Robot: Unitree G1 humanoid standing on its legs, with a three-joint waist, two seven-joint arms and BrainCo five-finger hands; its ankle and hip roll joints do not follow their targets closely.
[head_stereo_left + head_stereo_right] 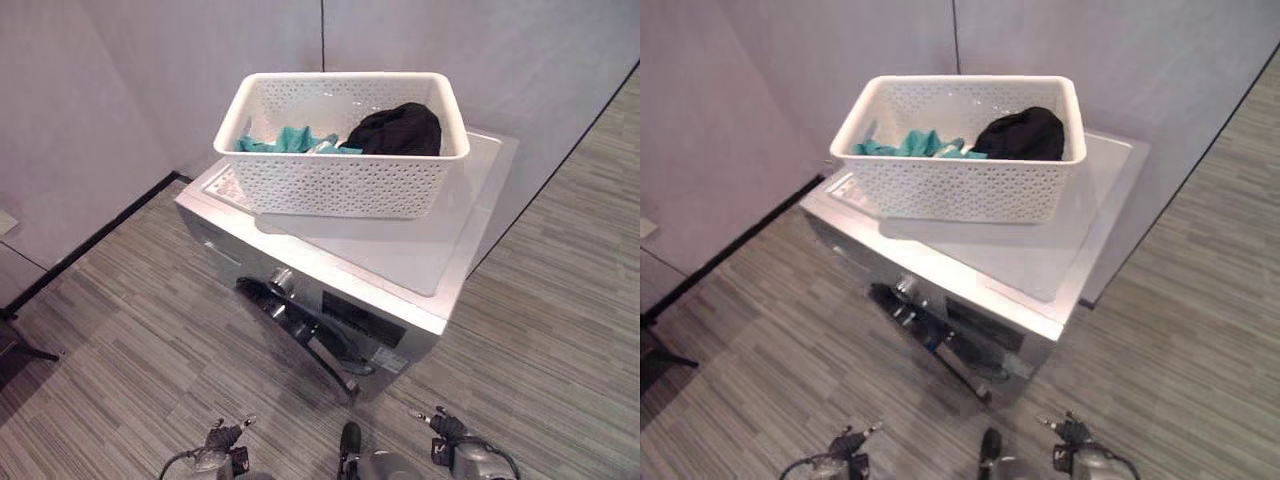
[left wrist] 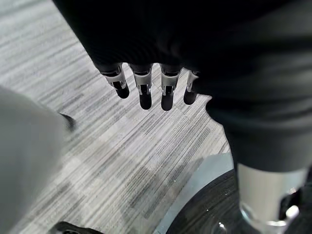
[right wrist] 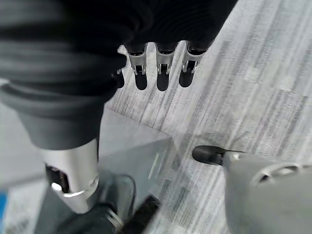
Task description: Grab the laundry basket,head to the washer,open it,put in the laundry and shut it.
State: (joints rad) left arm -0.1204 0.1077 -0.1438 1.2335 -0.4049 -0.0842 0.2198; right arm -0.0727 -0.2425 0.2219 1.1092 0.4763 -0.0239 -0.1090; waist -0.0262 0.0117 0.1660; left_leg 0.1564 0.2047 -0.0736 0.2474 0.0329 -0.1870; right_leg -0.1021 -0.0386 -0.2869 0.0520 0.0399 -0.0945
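A: Nearest you, the left hand (image 2: 146, 90) hangs with its fingers straight and relaxed, holding nothing, grey plank floor (image 2: 122, 146) below it.

B: And the right hand (image 3: 161, 73)?

A: The same: fingers loose, empty, beside the washer's corner.

B: Then where is the laundry?

A: In the white laundry basket (image 1: 340, 180), which sits on top of the washer (image 1: 400, 260). Teal cloth (image 1: 290, 140) and a black garment (image 1: 400, 128) lie inside. The washer door (image 1: 300, 335) stands open.

B: So you've carried and opened; loading and shutting remain.

A: I'd judge so. The head views show you basket and door; the wrist views add each hand's slack fingers.
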